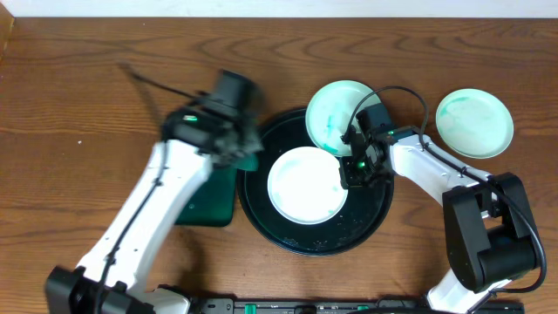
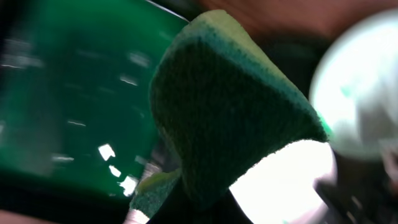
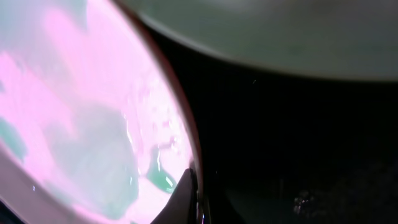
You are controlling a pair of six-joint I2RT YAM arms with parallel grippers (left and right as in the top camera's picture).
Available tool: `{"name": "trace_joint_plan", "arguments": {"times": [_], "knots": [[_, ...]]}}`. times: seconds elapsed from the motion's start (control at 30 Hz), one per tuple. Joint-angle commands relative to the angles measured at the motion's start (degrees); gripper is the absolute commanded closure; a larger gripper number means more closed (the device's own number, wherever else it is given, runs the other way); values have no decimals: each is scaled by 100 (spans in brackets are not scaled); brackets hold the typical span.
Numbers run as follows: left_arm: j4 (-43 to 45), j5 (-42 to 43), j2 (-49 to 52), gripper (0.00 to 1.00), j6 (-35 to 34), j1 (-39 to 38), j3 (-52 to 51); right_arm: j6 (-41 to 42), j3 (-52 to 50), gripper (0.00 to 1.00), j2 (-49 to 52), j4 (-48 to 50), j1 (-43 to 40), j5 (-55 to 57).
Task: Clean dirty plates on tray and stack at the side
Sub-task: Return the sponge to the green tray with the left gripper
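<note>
A black round tray (image 1: 370, 222) holds a clean white plate (image 1: 305, 185). My right gripper (image 1: 353, 161) is shut on the white plate's right rim. A mint plate (image 1: 336, 113) with green smears lies tilted over the tray's back edge. In the right wrist view a finger (image 3: 188, 196) clamps the white plate's rim (image 3: 81, 124). My left gripper (image 1: 244, 148) is shut on a dark green sponge (image 1: 250, 161) at the tray's left edge. The sponge fills the left wrist view (image 2: 230, 106), with the white plate (image 2: 283, 180) beyond it.
Another mint plate (image 1: 473, 123) lies on the wooden table at the right, off the tray. A dark green tub (image 1: 209, 201) sits left of the tray under my left arm and shows in the left wrist view (image 2: 62, 93).
</note>
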Motion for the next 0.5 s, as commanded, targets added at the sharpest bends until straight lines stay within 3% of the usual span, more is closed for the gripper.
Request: {"name": "trace_joint_plan", "arguments": {"times": [0.0, 0.17, 0.37, 0.4, 0.47], "knots": [[-131, -483, 181, 93, 439, 815, -57, -304, -33, 99, 175, 380, -2, 918], [-103, -479, 625, 93, 857, 1541, -358, -306, -61, 99, 201, 623, 26, 925], [-111, -476, 1303, 93, 1191, 1681, -455, -306, -70, 99, 103, 525, 74, 876], [-129, -461, 1303, 89, 1191, 1683, -452, -323, -57, 99, -35, 433, 90, 876], [-151, -457, 1187, 66, 1189, 1683, -417, -575, -42, 99, -308, 332, 136, 876]]}}
